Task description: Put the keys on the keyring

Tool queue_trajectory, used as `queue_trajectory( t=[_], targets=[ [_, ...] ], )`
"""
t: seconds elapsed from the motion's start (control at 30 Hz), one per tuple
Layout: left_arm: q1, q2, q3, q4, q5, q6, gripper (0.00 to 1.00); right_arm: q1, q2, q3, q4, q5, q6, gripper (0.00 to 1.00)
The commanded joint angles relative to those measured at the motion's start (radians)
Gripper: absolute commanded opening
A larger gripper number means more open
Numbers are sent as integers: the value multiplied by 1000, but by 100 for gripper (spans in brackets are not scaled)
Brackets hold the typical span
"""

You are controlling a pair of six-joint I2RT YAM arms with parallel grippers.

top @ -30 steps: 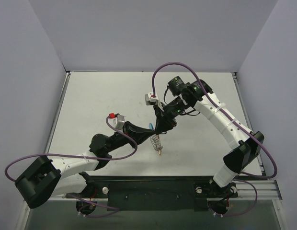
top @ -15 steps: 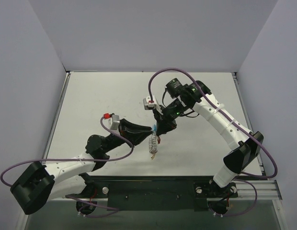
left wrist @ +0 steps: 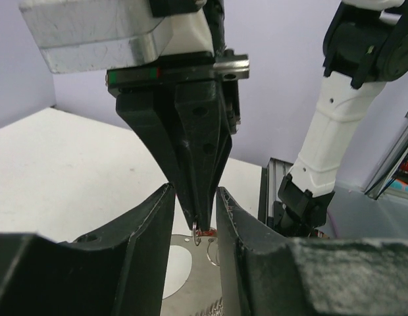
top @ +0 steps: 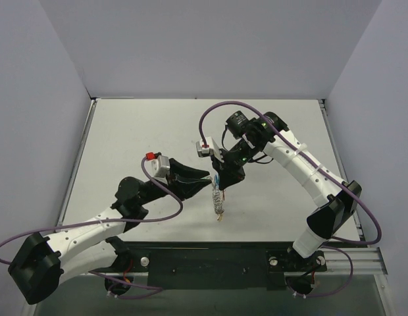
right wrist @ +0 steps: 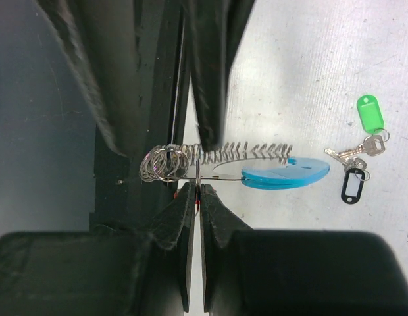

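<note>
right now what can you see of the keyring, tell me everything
The keyring is a silvery wire coil, loops bunched at one end, with a curved light-blue plastic tag at the other. It seems held above the table, the right gripper shut on a thin loop mid-coil, the left gripper close alongside.

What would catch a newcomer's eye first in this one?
The two grippers meet tip to tip above mid-table, the left gripper flanking the right gripper's closed tips. Between them hangs the keyring, a silvery coil with a light-blue tag. Off to the side, the green-tagged key and black-tagged key lie on the table.
</note>
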Motion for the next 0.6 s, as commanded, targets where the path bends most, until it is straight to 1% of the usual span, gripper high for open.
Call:
queue_trajectory(
  t=[0.0,0.27,0.4,0.57],
  targets=[
    [3,37,81,-98,66,56,41,8,-5,36,-49,-20,-10,0],
    [3,103,129,-146,120,73,40,8,0,41,-56,-15,-10,0],
    [0,113,150,-189,151,85,33,8,2,42,-55,-20,-7,0],
    [-3,121,169,-270,157,129,31,8,3,45,-56,-21,-7,0]
  ],
)
